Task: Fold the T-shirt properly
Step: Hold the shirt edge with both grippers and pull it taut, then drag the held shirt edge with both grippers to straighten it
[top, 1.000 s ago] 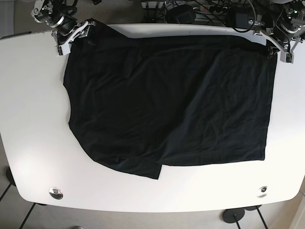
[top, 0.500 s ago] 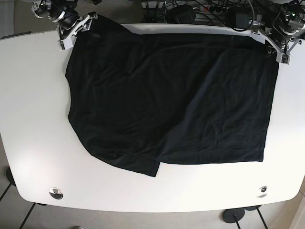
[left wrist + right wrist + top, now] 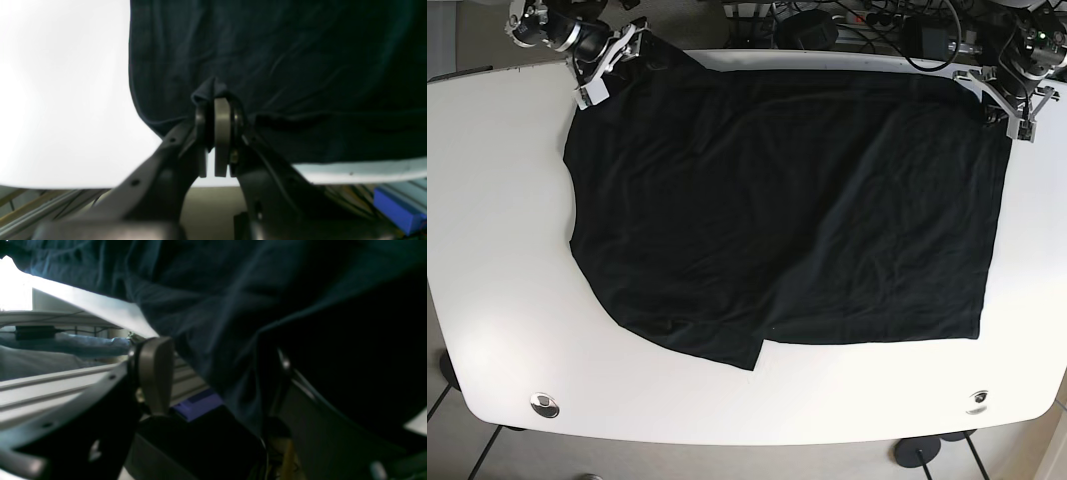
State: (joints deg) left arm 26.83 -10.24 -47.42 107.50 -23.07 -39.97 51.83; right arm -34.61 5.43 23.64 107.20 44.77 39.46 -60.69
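The black T-shirt point(image 3: 777, 200) lies spread flat on the white table point(image 3: 497, 250), its lower part folded over at the front. My left gripper point(image 3: 1002, 105) is at the shirt's back right corner. In the left wrist view it point(image 3: 217, 103) is shut on a pinched fold of the shirt's edge point(image 3: 283, 66). My right gripper point(image 3: 612, 62) is at the shirt's back left corner, at the table's back edge. In the right wrist view its point(image 3: 218, 350) jaws stand wide apart, with shirt cloth point(image 3: 217, 290) hanging between them and over the right finger.
Cables and equipment point(image 3: 857, 25) crowd the space behind the table's back edge. Two metal discs point(image 3: 544, 404) point(image 3: 977, 401) sit near the front corners. A blue box point(image 3: 400, 206) lies below the table edge. Bare table lies left, right and in front of the shirt.
My right gripper has moved back and to the right in the base view, its corner of the shirt bunching with it. My left gripper shifted slightly forward, still holding its corner.
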